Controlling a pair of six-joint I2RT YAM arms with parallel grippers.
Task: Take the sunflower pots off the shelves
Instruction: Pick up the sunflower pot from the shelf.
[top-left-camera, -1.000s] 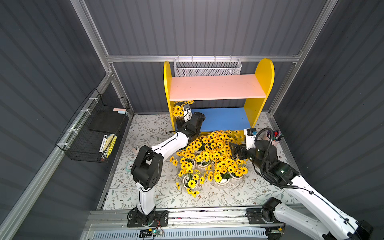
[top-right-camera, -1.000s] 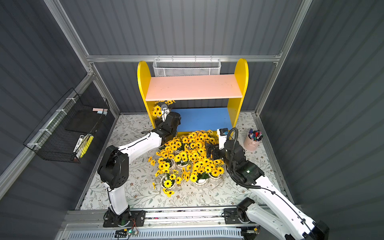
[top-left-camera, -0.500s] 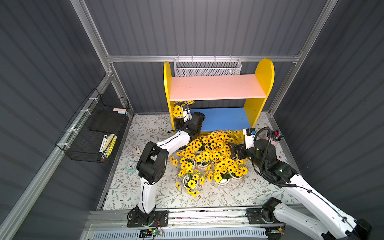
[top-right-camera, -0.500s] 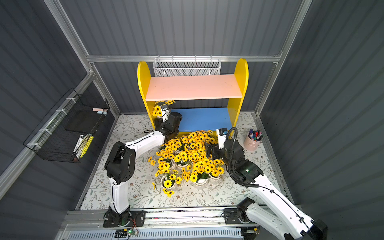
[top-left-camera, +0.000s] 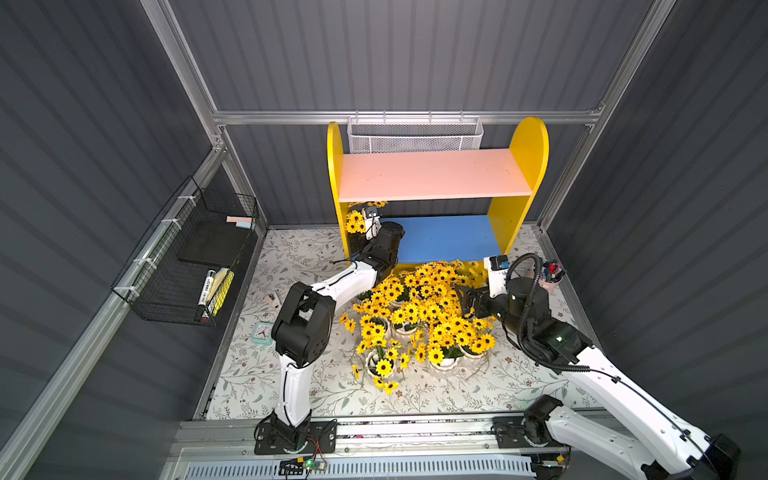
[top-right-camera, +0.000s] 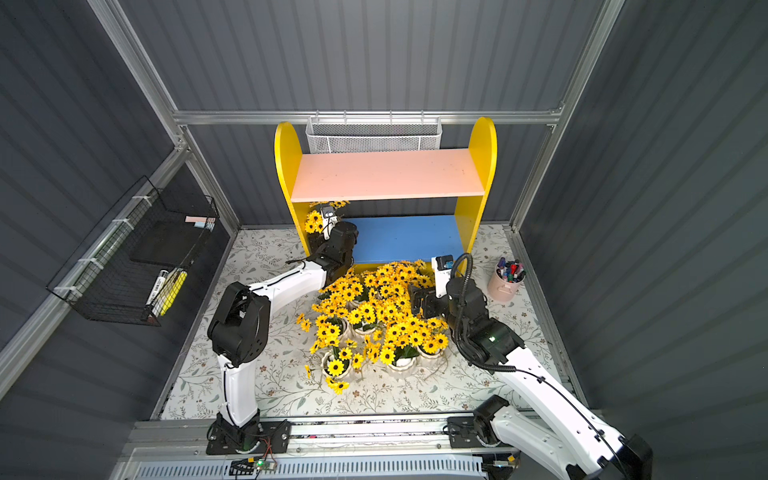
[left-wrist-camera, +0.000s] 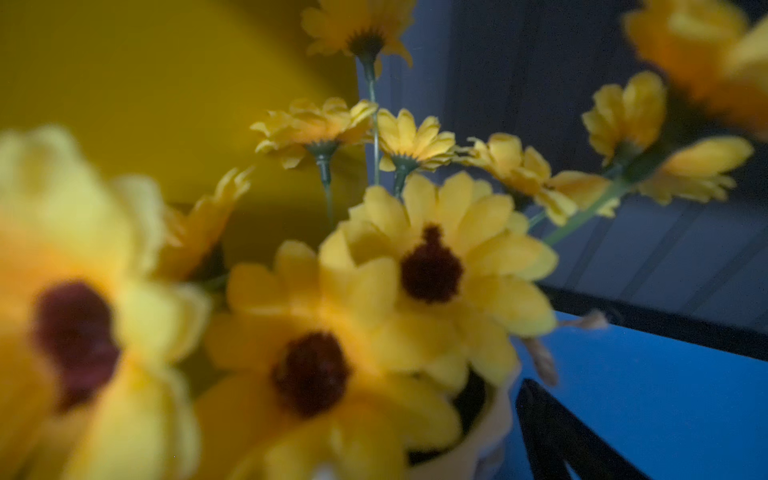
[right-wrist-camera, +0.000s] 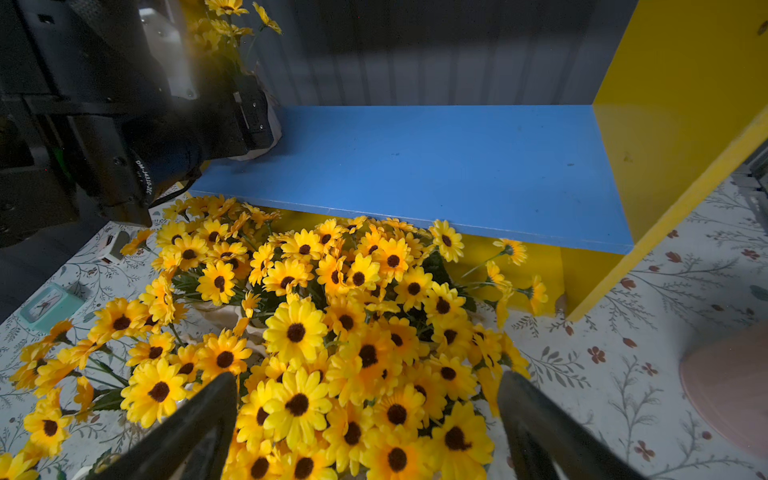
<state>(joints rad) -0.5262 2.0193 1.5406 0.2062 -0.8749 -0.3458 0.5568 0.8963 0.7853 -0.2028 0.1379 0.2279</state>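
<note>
Last sunflower pot (top-left-camera: 356, 219) (top-right-camera: 313, 221) (left-wrist-camera: 432, 270): stands at the left end of the blue lower board (top-left-camera: 440, 239) (top-right-camera: 399, 239) (right-wrist-camera: 436, 166), close against the yellow side panel (top-left-camera: 334, 166). Its blooms fill the left wrist view, blurred.
Cluster of sunflower pots (top-left-camera: 419, 307) (top-right-camera: 374, 309) (right-wrist-camera: 332, 332): packed together on the floral mat (top-left-camera: 257, 374), just in front of the shelves (top-left-camera: 432, 174) (top-right-camera: 386, 174).
Left gripper (top-left-camera: 359, 243): reaches in at the last pot. One black finger (left-wrist-camera: 557, 436) shows just beside the pot's rim. The jaws are wide open, not clamped on the pot.
Right gripper (top-left-camera: 467, 301) (top-right-camera: 419, 301) (right-wrist-camera: 365, 386): hovers over the right side of the cluster, jaws wide apart, holding nothing. Only flower heads lie below.
Change from a second ago: the left arm (top-left-camera: 303, 320) has drawn its elbow in toward the shelves, and its wrist sits a little deeper over the blue board. The right arm (top-left-camera: 540, 332), the cluster and the last pot are where they were.
Around: a pink cup of pens (top-left-camera: 550, 277) (top-right-camera: 507, 282) stands near the mat's right edge, beside the right yellow panel. A teal clock (top-left-camera: 262, 333) lies near the left edge. A black wire basket (top-left-camera: 187, 257) hangs on the left wall, and a white mesh basket (top-left-camera: 415, 137) on the back rail.
</note>
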